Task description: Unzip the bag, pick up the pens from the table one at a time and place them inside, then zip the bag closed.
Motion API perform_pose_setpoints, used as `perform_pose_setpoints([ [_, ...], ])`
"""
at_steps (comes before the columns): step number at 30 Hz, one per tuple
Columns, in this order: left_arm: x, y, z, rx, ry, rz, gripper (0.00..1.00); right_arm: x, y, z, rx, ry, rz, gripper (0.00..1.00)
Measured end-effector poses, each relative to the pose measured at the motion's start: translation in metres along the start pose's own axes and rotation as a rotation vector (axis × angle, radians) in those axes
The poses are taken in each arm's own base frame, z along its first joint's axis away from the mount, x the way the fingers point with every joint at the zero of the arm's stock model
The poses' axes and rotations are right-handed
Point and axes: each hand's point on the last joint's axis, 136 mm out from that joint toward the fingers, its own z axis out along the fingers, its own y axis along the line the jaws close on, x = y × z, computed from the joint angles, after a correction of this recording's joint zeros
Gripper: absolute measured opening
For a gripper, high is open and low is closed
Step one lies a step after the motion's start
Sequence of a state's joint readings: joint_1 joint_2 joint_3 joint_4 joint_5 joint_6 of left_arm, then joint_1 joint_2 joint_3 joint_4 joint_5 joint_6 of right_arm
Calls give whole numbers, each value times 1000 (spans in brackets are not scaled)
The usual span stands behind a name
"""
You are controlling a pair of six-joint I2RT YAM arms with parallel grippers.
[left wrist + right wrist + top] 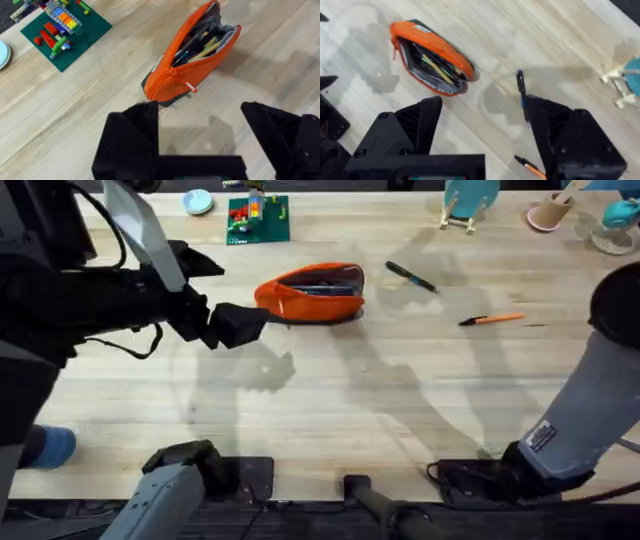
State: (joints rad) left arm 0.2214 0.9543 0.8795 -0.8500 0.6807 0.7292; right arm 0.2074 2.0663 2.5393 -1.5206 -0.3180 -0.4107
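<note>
Item: orange bag [312, 292], upper centre of the overhead frame, lying on the wooden table [330, 400] with its long axis running left to right, the left end slightly nearer the bottom of the frame; zipper open, mouth gaping toward the top of the frame, lining and several slim items visible inside; dark band along its lower side. Item: black pen [411, 277], on the table right of the bag, apart from it, long axis slanting from upper left down to lower right. Item: orange pen [491, 320], farther right and lower, nearly horizontal, dark tip pointing left. Left gripper [238, 323], at left centre of the overhead frame, just beside the bag's left end, fingers spread apart and holding nothing; in the left wrist view the bag [192, 52] lies beyond them. Right gripper [482, 135], fingers spread wide, holding nothing, above bare wood with the bag and both pens beyond. Other: green brick plate [258, 218], upper left of the overhead frame.
</note>
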Motion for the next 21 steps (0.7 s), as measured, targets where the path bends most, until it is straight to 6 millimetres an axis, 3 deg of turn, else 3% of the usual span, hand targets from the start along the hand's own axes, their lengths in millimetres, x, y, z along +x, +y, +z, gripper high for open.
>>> perform_pose_setpoints([
  [21, 0, 0, 0, 0, 0, 0, 993, 1, -5, -1, 19, 2, 18, 996],
])
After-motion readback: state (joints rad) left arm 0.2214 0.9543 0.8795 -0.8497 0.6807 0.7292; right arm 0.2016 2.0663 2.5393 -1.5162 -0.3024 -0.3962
